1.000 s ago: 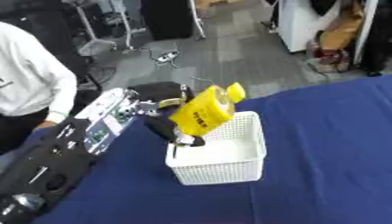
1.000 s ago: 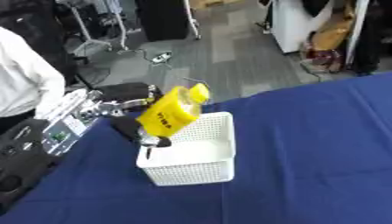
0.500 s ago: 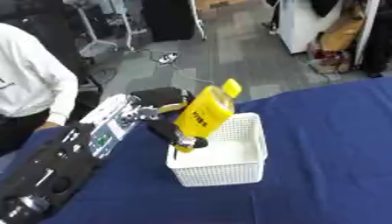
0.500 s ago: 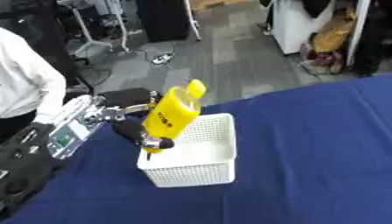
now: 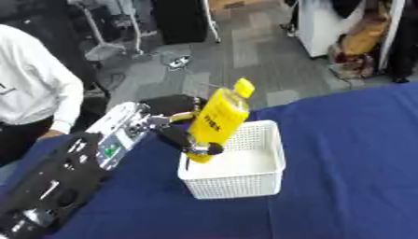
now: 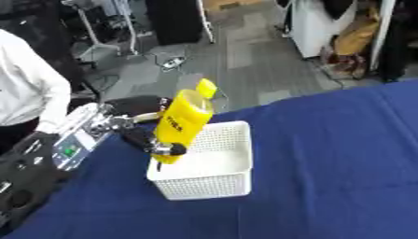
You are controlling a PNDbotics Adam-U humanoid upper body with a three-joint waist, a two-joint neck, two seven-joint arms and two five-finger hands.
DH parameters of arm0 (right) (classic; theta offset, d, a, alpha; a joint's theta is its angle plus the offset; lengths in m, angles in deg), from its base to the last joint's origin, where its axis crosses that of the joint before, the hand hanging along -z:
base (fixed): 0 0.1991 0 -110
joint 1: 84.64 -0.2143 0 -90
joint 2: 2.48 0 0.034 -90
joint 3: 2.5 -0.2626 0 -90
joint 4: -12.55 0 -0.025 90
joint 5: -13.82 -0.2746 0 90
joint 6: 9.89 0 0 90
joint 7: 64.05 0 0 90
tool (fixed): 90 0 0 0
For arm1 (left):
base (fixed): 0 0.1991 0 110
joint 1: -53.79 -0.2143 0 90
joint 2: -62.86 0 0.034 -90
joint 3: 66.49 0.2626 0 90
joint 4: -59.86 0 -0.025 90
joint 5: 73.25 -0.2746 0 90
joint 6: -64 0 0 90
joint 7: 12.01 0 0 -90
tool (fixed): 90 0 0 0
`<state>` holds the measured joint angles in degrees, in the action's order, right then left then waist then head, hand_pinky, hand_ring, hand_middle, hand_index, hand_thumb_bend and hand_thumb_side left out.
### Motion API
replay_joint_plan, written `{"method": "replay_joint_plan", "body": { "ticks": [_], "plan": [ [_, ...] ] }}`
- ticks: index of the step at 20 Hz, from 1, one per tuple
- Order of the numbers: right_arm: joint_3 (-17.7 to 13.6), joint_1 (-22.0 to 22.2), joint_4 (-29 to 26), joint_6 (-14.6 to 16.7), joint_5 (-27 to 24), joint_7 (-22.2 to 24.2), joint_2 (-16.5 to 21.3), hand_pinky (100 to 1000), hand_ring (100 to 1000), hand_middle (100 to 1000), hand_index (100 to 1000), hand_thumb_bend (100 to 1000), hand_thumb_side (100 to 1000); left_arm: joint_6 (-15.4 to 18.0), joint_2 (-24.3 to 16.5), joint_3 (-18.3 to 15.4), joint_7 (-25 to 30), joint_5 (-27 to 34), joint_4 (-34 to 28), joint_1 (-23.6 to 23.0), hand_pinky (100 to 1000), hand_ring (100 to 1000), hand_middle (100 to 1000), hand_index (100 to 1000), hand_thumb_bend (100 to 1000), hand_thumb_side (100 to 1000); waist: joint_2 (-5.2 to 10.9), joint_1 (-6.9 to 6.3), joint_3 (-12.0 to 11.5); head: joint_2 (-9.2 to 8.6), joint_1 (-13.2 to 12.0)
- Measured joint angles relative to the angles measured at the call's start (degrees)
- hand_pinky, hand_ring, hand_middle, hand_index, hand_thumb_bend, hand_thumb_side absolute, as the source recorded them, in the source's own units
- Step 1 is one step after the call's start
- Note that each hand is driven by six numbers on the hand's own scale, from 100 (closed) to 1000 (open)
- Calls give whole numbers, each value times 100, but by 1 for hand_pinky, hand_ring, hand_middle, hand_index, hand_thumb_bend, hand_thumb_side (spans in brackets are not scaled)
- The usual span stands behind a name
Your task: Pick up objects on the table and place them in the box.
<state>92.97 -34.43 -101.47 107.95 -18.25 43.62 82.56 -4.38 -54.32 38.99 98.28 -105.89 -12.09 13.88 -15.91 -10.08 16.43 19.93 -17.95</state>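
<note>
The left robot hand is reaching in from the lower left of the frame, its black arm stretching up across the blue counter toward the middle. Its dark fingers are curling around the lower part of a yellow bottle, grasping it near the base. The bottle is clearly tilted, so that its yellow cap is pointing toward the upper right. Dark lettering is showing on its side, too small to read.

The bottle's bottom end is dipping inside the near-left part of a white mesh box, close to that wall. Whether it is touching the floor of the box I cannot tell, since the fingers are covering that spot. The rest of the box's inside is showing only its pale floor. The box is sitting on the blue counter near the centre of the frame, close to the counter's far edge, with grey floor beyond it.

A silver panel with a small green patch is showing on the forearm, left of centre.

The right robot hand is not appearing in either view.

A person in a white sleeve is sitting at the upper left, well apart from the box.
</note>
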Motion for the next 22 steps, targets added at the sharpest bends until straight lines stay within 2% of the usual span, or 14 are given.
{"method": "replay_joint_plan", "body": {
  "ticks": [7,12,13,14,15,16,19,22],
  "plan": [
    [0,0,0,-5,2,-5,0,378,440,595,778,100,1000,0,0,0,2,-57,-1,-7,684,834,865,804,238,1000,-1,1,-3,0,8],
    [0,0,0,-13,4,3,0,379,441,595,779,100,1000,15,0,0,7,-93,-5,-9,866,956,984,934,412,1000,-1,7,-6,1,8],
    [0,0,0,-14,4,4,0,379,441,595,778,100,1000,21,-1,0,3,-94,-6,-9,891,973,1000,953,451,1000,-1,7,-6,1,8],
    [0,0,0,-14,4,4,0,379,441,595,778,100,1000,25,-1,0,-1,-95,-7,-10,932,998,1000,978,552,1000,-1,7,-6,1,8],
    [0,0,0,-15,4,4,0,379,441,595,778,100,1000,32,-1,0,-4,-99,-11,-11,932,998,1000,978,552,1000,-1,7,-7,1,8],
    [0,0,0,-15,4,4,0,379,441,594,778,100,1000,47,-1,0,-6,-106,-18,-12,1000,1000,1000,1000,830,1000,-1,7,-7,1,8],
    [-1,0,0,-15,4,4,0,379,441,595,778,100,1000,140,-1,0,-13,-163,-46,-18,1000,1000,1000,1000,931,1000,-2,7,-7,1,9],
    [-1,0,0,-15,4,4,0,379,441,595,778,100,1000,236,-1,0,-27,-217,-53,-43,1000,1000,1000,1000,958,1000,-6,8,-12,1,9]
  ]
}}
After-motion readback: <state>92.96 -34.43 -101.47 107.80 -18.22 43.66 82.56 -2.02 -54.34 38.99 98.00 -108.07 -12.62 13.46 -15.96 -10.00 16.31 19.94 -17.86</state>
